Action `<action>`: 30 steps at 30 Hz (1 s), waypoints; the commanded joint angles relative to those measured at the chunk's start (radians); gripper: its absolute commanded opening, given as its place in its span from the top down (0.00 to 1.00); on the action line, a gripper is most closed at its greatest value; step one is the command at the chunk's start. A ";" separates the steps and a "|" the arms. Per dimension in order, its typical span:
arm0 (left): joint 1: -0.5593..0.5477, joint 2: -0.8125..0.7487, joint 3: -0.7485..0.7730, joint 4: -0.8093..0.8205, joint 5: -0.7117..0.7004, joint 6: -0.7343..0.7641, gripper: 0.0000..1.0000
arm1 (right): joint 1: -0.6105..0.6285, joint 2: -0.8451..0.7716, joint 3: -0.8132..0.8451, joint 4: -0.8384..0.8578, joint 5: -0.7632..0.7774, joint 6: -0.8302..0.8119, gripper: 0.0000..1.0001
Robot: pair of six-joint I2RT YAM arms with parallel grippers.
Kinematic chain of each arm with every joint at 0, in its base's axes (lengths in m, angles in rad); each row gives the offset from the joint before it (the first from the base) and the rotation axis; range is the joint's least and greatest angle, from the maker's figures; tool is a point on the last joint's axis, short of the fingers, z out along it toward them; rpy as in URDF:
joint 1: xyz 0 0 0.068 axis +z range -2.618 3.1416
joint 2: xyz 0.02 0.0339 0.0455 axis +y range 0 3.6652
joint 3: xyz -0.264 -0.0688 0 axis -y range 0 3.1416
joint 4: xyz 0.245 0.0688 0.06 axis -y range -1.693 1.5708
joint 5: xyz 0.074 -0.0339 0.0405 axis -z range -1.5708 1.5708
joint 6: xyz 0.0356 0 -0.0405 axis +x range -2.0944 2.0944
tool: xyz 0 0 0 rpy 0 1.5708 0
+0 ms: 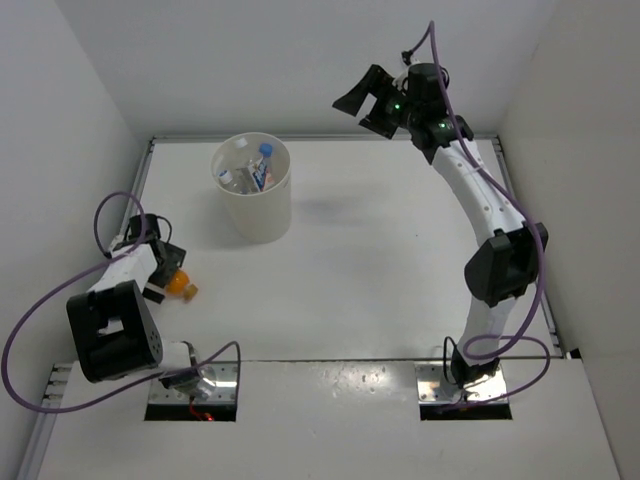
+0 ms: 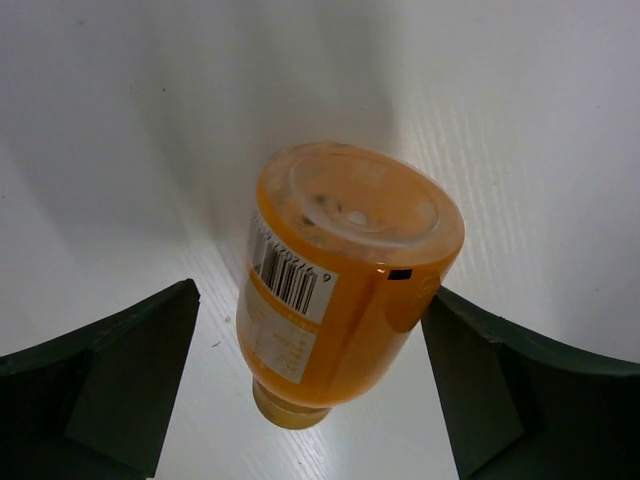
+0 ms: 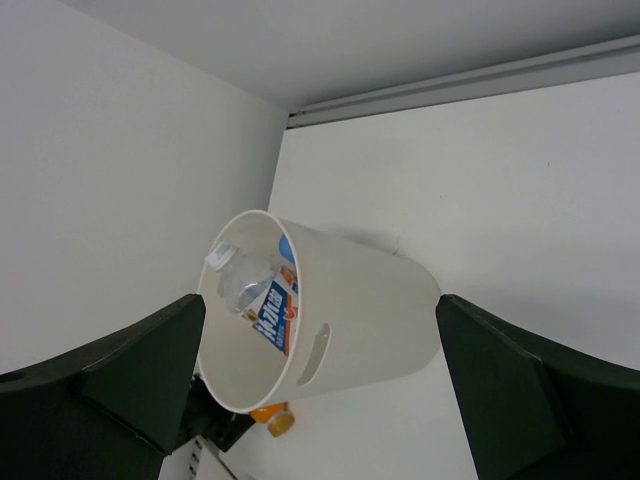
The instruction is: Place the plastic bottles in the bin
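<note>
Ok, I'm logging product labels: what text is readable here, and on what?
"6", probably, beside the barcode on the orange plastic bottle: other label print blurred.
Blue lettering on the labelled clear plastic bottle inside the white cylindrical bin: unreadable.

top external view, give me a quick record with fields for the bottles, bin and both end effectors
bin: white, upright, far left part of the table
in bin: at least two bottles, one blue-capped
orange bottle: lying on the table, outside the bin
left end effector: open, low, straddling the orange bottle
right end effector: open, empty, raised at far right
</note>
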 commanded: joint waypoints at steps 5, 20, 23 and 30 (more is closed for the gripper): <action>0.014 0.011 -0.024 0.063 0.035 0.032 0.29 | -0.037 0.021 -0.015 0.060 -0.061 0.059 0.00; -0.009 -0.121 0.458 -0.109 -0.126 -0.023 0.66 | -0.067 0.021 -0.061 0.109 -0.109 0.120 0.00; -0.043 -0.132 0.601 -0.090 -0.159 0.033 0.66 | -0.067 0.000 -0.083 0.109 -0.109 0.132 0.00; -0.251 -0.133 0.666 0.130 -0.151 0.204 0.66 | -0.067 -0.009 -0.112 0.140 -0.128 0.154 0.01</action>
